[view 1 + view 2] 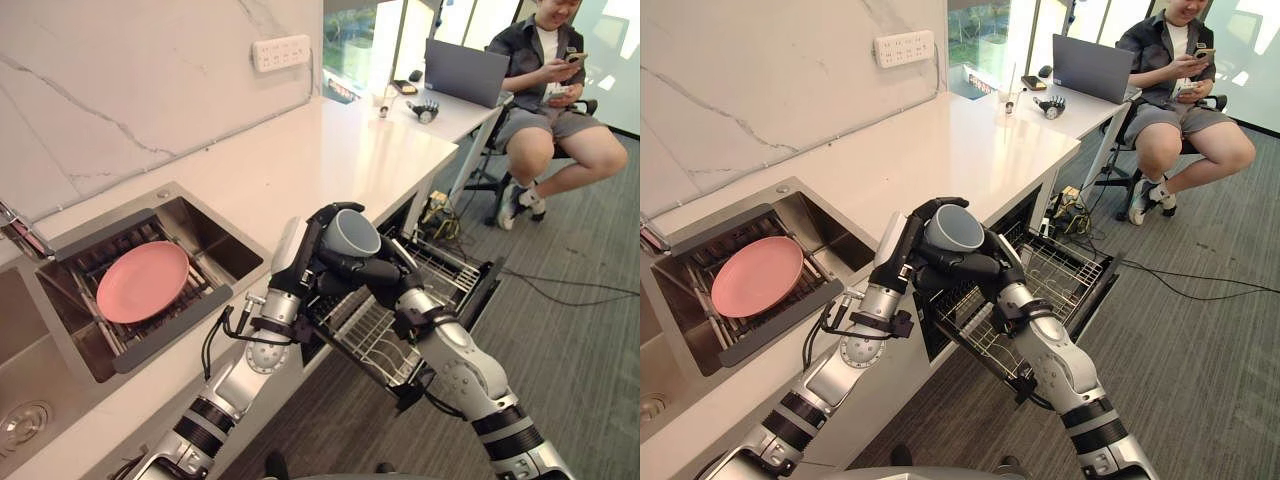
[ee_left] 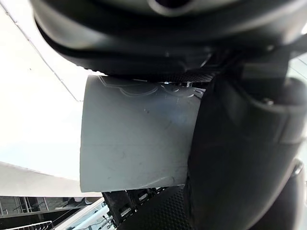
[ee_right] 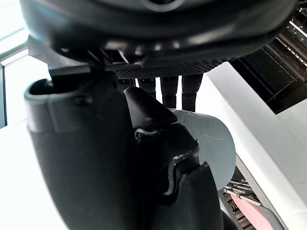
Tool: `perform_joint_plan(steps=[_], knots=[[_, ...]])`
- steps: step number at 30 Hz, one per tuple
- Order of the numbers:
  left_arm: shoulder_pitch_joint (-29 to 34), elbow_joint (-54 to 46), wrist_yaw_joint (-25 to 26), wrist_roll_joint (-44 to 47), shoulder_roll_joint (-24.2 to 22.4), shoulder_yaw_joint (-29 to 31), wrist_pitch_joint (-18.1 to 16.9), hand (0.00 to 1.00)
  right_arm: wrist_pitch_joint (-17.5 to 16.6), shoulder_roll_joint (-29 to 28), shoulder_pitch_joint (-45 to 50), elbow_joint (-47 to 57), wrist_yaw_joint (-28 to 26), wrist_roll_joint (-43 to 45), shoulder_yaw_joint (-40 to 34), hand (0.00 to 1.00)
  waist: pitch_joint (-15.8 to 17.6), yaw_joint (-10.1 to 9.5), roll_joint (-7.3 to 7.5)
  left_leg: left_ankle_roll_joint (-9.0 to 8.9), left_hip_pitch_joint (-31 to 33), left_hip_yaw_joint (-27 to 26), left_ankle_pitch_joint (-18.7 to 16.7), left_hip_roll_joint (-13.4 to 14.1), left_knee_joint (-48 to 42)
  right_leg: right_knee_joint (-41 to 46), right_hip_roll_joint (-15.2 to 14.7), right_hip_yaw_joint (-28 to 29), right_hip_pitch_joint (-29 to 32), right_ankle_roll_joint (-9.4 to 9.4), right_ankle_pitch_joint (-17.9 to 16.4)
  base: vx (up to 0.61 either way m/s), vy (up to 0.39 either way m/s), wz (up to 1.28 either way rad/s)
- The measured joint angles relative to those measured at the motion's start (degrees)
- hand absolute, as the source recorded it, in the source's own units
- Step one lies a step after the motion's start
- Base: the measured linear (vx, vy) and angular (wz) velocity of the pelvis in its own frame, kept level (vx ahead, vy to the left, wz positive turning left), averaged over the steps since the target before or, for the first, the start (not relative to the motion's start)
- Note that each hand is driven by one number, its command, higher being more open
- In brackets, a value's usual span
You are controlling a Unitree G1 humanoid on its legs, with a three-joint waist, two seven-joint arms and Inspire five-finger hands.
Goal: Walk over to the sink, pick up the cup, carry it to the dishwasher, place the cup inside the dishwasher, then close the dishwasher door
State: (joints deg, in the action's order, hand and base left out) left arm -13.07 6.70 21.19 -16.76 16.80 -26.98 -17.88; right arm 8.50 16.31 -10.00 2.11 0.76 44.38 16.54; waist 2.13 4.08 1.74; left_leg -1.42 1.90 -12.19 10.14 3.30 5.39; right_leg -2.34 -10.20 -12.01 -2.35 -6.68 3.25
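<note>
Both left hand (image 1: 303,262) and right hand (image 1: 375,270) clamp curled fingers round the grey cup (image 1: 352,233).

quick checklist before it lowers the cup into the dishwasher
1. Grip on cup: ok, left robot hand and right robot hand both curl round it.
2. Access to rack: ok, it is pulled out.
3. Cup inside rack: not ok, held above it.
4. Landing spot free: cannot tell, the arms hide the rack under the cup.
5. Keeping clear of person: ok, seated at the far desk.
</note>
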Motion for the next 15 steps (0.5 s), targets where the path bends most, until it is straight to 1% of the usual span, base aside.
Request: perform_joint_plan(steps=[2,6,7,11,12,13,15], knots=[[-0.14,0.0,0.3,0.0,0.06,0.01,0.0,0.0,-0.12,0.0,-0.3,0.0,0.56,0.54,0.3,0.0,0.0,-0.18,0.0,-0.04,0.01,0.01,0.02,0.09,0.0,-0.03,0.1,-0.02,-0.01,0.04,0.02,0.0,0.0,0.0],[-0.76,0.0,0.92,-0.01,0.11,-0.04,0.0,0.0,-1.61,-0.12,-0.58,0.01,1.97,0.97,0.93,0.0,0.0,-0.22,0.0,-0.14,0.07,0.0,0.07,0.16,0.0,-0.1,0.23,-0.05,-0.01,0.13,0.08,0.0,0.0,0.0],[-0.95,0.0,1.11,-0.02,0.1,-0.06,-0.01,1.0,-2.2,-0.29,-0.6,0.02,2.4,0.99,1.09,0.0,0.0,-0.18,-0.01,-0.18,0.06,0.0,0.1,-0.11,-0.01,0.01,0.23,-0.04,0.06,0.12,0.06,0.0,0.0,0.0],[-1.15,-0.11,1.84,0.09,-0.12,-0.06,-0.01,1.0,-4.68,-1.33,-0.6,0.04,4.83,0.77,1.8,0.0,0.01,-0.15,-0.03,-0.21,0.06,-0.19,0.11,-0.11,0.0,0.38,0.2,0.23,0.42,0.12,-0.01,-0.01,0.004,-0.03],[-1.01,-0.11,2.05,0.09,-0.11,-0.12,0.07,1.0,-6.33,-2.53,-0.6,0.26,6.36,0.51,1.73,0.0,0.03,-0.1,-0.05,-0.33,0.06,-0.28,0.03,-0.11,0.0,0.44,0.19,0.33,0.52,0.12,-0.02,0.0,0.0,0.0],[-0.9,-0.1,2.21,0.1,-0.12,-0.14,0.16,1.0,-7.19,-3.1,-0.6,0.5,7.24,0.12,1.7,0.0,0.03,-0.06,-0.06,-0.35,0.06,-0.3,0.02,-0.12,0.0,0.49,0.18,0.37,0.56,0.12,-0.03,0.0,0.0,0.0],[-0.88,-0.21,2.81,0.09,-0.36,-0.86,0.07,1.0,-9.21,-4.32,-0.79,0.77,10.93,-2.22,1.7,0.0,0.03,-0.06,-0.07,-0.45,0.06,-0.27,-0.06,-0.19,0.0,0.74,0.08,0.37,0.64,0.09,-0.12,0.0,0.0,0.0]])
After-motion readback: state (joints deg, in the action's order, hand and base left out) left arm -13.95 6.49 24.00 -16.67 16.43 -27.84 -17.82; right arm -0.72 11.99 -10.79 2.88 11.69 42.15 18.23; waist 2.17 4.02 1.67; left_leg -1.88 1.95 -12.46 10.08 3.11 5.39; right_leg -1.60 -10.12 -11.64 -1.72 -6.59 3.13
